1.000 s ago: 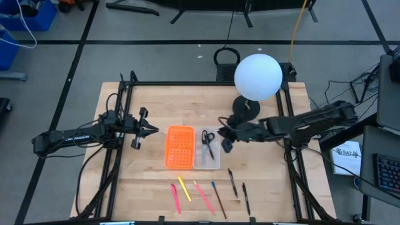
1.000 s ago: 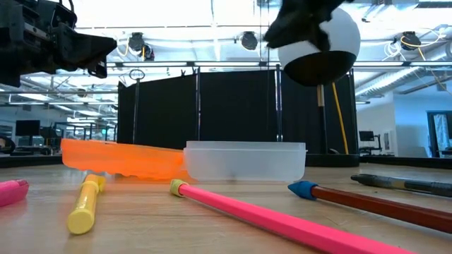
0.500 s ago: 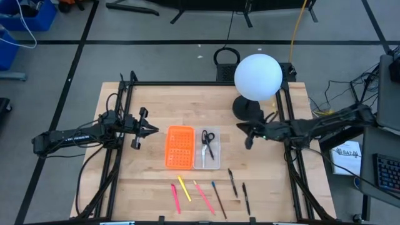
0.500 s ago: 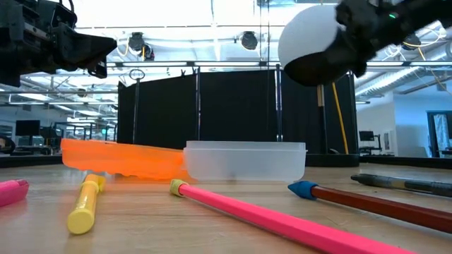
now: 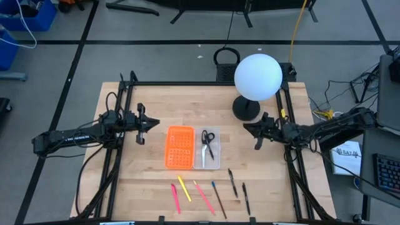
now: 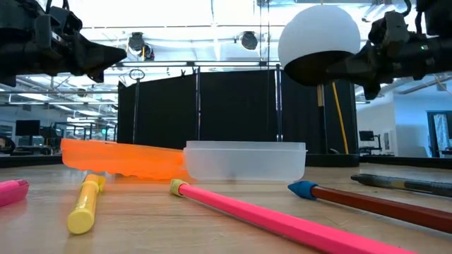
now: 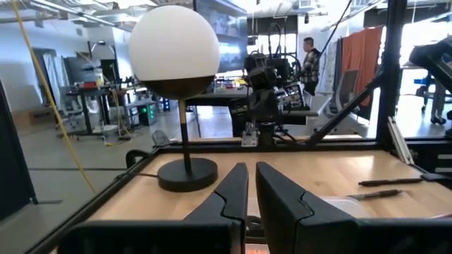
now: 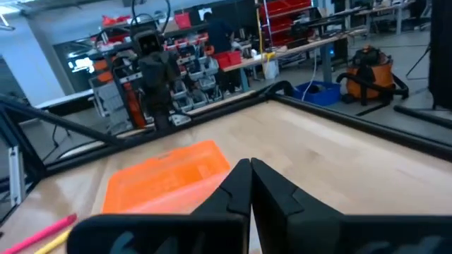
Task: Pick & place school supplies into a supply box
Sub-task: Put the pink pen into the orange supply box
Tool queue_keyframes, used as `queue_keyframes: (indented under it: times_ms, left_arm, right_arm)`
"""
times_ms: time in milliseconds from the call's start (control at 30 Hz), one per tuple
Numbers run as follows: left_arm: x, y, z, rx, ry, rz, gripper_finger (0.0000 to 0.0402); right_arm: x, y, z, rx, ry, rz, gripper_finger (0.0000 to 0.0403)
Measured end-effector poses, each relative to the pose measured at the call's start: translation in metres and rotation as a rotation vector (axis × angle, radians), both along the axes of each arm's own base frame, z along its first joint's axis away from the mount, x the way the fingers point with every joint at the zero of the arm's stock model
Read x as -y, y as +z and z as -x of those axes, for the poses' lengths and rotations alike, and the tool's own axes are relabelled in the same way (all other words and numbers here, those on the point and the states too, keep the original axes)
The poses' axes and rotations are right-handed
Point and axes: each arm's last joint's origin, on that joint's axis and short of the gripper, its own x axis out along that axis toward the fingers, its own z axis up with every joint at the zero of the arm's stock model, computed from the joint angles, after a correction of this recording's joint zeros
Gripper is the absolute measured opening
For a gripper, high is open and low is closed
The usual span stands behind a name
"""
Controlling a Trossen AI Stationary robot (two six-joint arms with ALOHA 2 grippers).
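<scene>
The supply box lies mid-table, its orange half to the left and its clear tray to the right. The black-handled scissors lie in the tray. Pink, yellow, pink, blue-tipped brown and black pens and pencils lie flat near the near edge. My right gripper hovers shut, right of the box and above the table. My left gripper hovers shut, left of the orange half.
The white globe lamp stands on its black base at the far right, just beyond my right gripper. A black frame borders the table. Bare wood lies between the box and the pens. A person stands in the room beyond.
My right gripper has drawn back from beside the scissors over the clear tray toward the table's right edge, staying above the table. My left gripper has turned about its own axis and shifted slightly toward the far edge. The scissors stay lying in the tray.
</scene>
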Motion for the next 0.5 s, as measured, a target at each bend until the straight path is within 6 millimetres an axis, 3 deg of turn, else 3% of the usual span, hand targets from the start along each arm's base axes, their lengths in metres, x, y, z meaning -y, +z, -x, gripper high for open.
queue_keyframes:
  times_ms: [500]
  left_arm:
    - [0.0012, -0.0022, -0.0003, -0.023, -0.045, 0.011, 0.0035]
  right_arm:
    - [-0.0014, 0.0054, 0.0006, 0.037, 0.051, 0.119, 0.0001]
